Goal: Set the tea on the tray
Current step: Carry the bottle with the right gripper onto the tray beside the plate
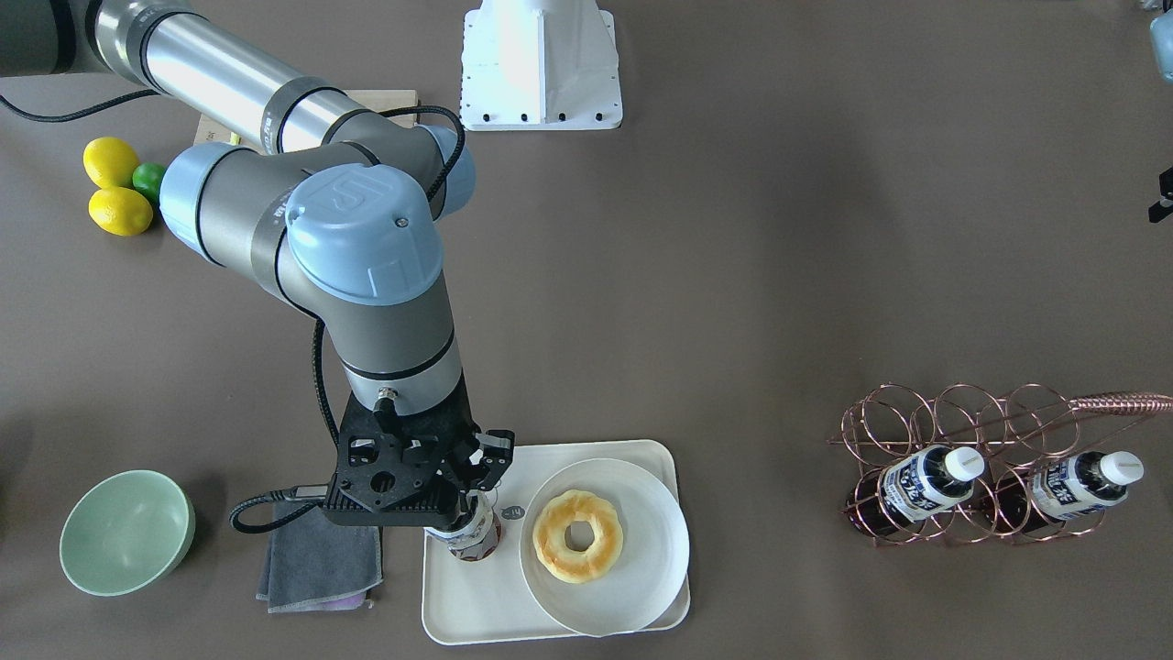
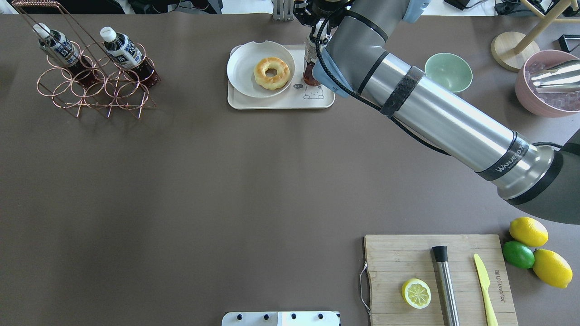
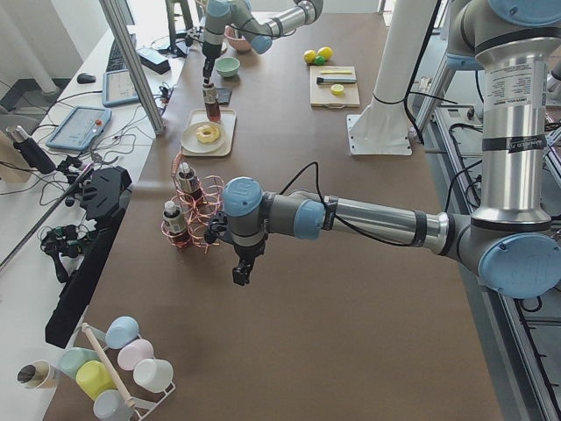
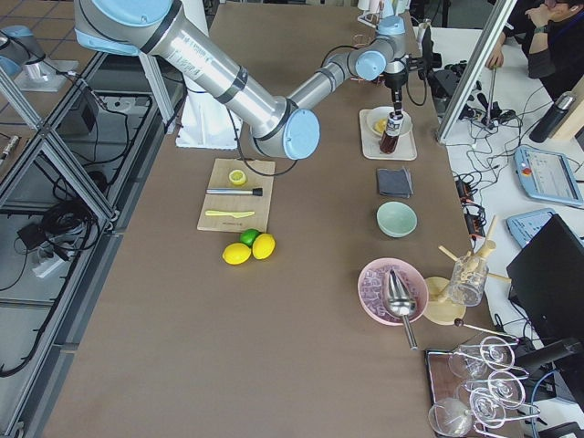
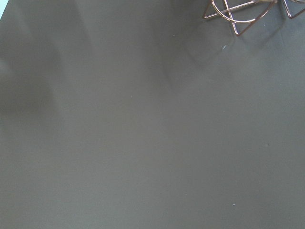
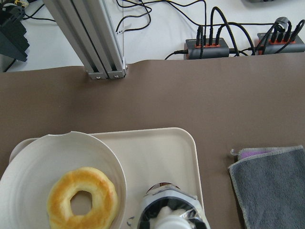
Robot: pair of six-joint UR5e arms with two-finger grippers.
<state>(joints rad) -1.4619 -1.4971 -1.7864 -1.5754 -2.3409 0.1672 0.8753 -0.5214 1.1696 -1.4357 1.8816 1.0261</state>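
The tea [image 1: 475, 536], a small clear bottle of dark tea, stands upright on the cream-white tray [image 1: 476, 605], at its end next to the grey cloth and beside the plate. My right gripper [image 1: 472, 500] points down at a slight tilt and is shut on the bottle's top, hiding the cap. The overhead view shows the bottle [image 2: 310, 74] just above the bear drawing on the tray [image 2: 281, 103]. The right wrist view shows the bottle's top [image 6: 167, 212] and the tray [image 6: 162, 148] below. My left gripper [image 3: 238, 279] shows only in the exterior left view, low over the table by the rack; it is wide open.
A round white plate [image 1: 641, 587] with a doughnut [image 1: 577, 534] fills most of the tray. A grey cloth [image 1: 321, 559] and a green bowl [image 1: 124, 532] lie beside it. A copper wire rack [image 1: 999, 431] holds two look-alike bottles. A cutting board [image 2: 408, 258] and lemons [image 2: 528, 231] sit nearer the robot.
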